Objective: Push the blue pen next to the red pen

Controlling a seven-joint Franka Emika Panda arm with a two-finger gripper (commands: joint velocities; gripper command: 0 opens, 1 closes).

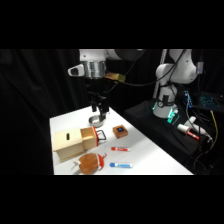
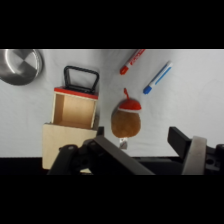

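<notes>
Pens lie near the table's front edge in the side view — the short blue pen with a white section (image 1: 120, 165) nearest, the matching red pen with a white section (image 1: 120, 148) just behind, apart, so a push should close that gap. My gripper (image 1: 98, 111) hangs high over the far end. In the wrist view both pens sit above my fingers (image 2: 195, 155), which look spread wide and hold nothing.

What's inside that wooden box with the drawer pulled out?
The wooden box's open drawer looks empty in the wrist view: only bare wood shows. The closed part of the box hides whatever may be further in.
</notes>
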